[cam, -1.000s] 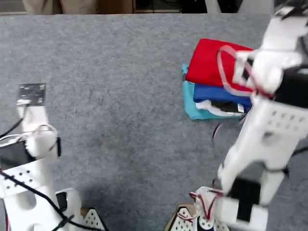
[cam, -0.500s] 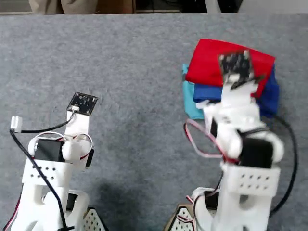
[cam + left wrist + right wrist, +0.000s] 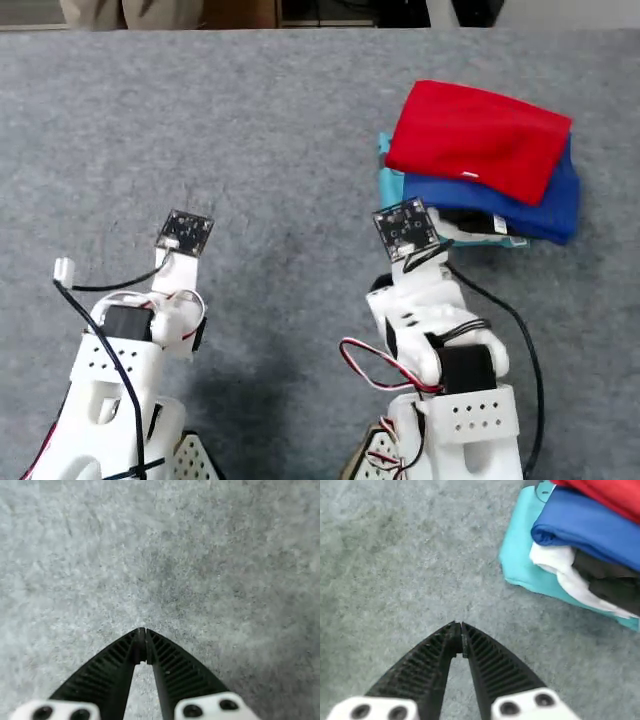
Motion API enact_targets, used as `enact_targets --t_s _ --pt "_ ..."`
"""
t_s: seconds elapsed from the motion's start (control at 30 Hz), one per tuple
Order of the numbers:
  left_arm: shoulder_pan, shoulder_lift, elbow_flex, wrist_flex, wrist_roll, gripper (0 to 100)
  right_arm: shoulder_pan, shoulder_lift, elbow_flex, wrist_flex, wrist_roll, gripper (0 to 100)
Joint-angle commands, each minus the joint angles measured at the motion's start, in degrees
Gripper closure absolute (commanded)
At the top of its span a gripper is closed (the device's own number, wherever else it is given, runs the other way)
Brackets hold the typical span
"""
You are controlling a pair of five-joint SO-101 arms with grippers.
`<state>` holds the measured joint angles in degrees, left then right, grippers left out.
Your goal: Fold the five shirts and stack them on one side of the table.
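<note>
A stack of folded shirts sits at the table's far right: a red shirt [image 3: 478, 139] on top, a blue shirt [image 3: 500, 195] under it, then black and white layers [image 3: 475, 222], and a teal shirt [image 3: 392, 200] at the bottom. The same pile appears in the right wrist view as blue shirt [image 3: 590, 527], white shirt [image 3: 565, 575], black shirt [image 3: 610, 582] and teal shirt [image 3: 525, 560]. My right gripper [image 3: 458, 630] is shut and empty over bare carpet, short of the pile. My left gripper [image 3: 141, 635] is shut and empty above the grey surface.
The grey felt tabletop [image 3: 280, 130] stretches wide to the left and middle. Both arm bases stand at the near edge, the left arm [image 3: 130, 340] and the right arm [image 3: 435, 330]. The table's far edge runs along the top.
The right arm has drawn back from over the shirt stack toward its base and lowered. The left arm has swung rightward and settled near its base. The red shirt now lies uncovered on the pile.
</note>
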<state>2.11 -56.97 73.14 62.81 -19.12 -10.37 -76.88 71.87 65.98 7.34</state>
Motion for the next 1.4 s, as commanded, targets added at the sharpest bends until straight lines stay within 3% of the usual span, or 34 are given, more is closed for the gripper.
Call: enact_targets --t_s 0.0,0.17,0.4,0.67,0.83,1.1,1.27,1.37 --pt "0.1 -0.6 0.7 -2.4 0.4 98 -1.0 -0.8 1.4 -1.1 0.1 99.0" --pt "0.5 -0.7 0.9 -2.5 0.3 98 -0.8 -0.8 5.4 -2.9 0.1 99.2" --pt "0.0 -0.7 8.8 -12.3 0.3 98 -0.9 -0.8 12.4 -8.4 0.1 99.2" --pt "-1.2 -1.1 9.1 -12.7 0.6 98 -1.0 -0.9 19.1 -12.6 0.1 99.3" --pt "-4.0 -9.9 12.9 -14.1 0.6 98 -0.8 -0.9 22.2 -14.6 0.1 99.3" --pt "-4.3 -33.2 20.0 -4.8 0.4 98 -1.0 -0.9 22.3 -14.8 0.1 99.3" --pt "-3.9 -46.7 21.8 6.3 0.3 98 -1.0 -0.9 22.3 -14.9 0.1 99.3" --pt "-3.9 -47.5 21.5 9.1 0.2 98 -1.0 -0.9 22.5 -16.6 0.1 99.3"
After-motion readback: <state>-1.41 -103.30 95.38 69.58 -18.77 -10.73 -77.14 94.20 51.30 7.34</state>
